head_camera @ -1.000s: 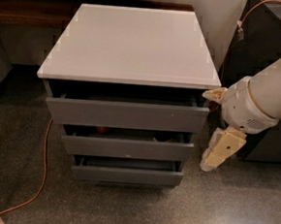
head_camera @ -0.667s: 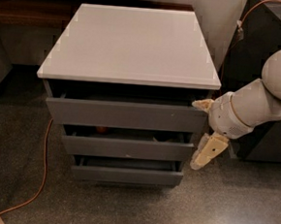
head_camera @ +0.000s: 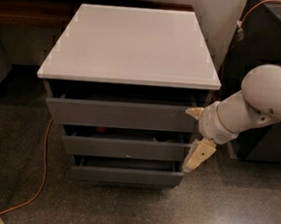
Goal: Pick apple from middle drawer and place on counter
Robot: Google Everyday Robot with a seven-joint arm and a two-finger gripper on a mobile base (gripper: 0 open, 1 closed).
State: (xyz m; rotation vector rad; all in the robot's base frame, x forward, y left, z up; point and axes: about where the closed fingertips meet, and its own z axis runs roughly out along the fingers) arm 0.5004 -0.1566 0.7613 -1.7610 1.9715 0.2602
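The gripper (head_camera: 197,134) had its two fingers spread wide, holding nothing, by the right end of the middle drawer (head_camera: 128,148). The apple (head_camera: 101,129) (only a red bit showed) sat inside. Next, I think, the drawer needed pulling out. The counter (head_camera: 131,45) was flat above a speckled floor (head_camera: 230,208).

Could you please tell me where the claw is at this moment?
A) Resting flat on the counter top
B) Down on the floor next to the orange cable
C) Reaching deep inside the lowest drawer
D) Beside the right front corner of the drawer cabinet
D: the claw hangs just off the right ends of the drawer fronts, spread open, one finger level with the top drawer and the other by the middle drawer.
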